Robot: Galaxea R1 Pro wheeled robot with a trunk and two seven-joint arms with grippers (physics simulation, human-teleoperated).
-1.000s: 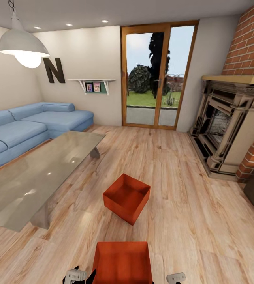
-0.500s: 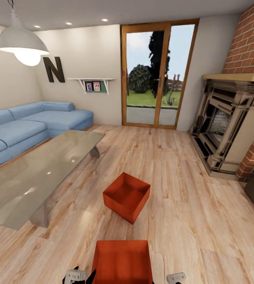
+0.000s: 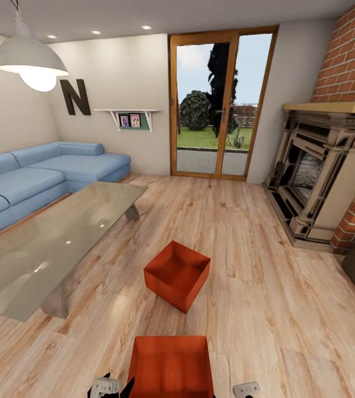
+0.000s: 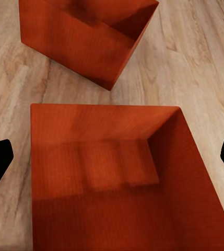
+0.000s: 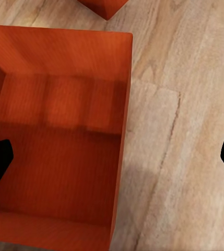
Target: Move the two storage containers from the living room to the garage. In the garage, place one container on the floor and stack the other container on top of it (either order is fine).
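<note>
Two storage containers sitting on wood plank floor point(image 3: 265, 309) in living room: near container point(image 3: 170, 366) between both arms, far container point(image 3: 177, 275) just beyond. Nothing shifting since a second ago. Left gripper point(image 4: 112, 157) spread over near container, right gripper point(image 5: 112, 157) spread over its wall; no grasp beginning.

1. Two orange-red storage containers: the near container point(image 3: 170, 365) at 6 o'clock, the far container point(image 3: 177, 275) just beyond it toward 12.
2. One glass coffee table point(image 3: 50, 249) at 9 o'clock.
3. One blue sofa point(image 3: 39, 179) at 10 o'clock.
4. One pendant lamp point(image 3: 32, 59) at 11 o'clock.
5. One brick fireplace point(image 3: 323, 171) at 2 o'clock.
6. One glass door point(image 3: 221, 105) at 12 o'clock.
7. One wall shelf point(image 3: 128, 117).
</note>
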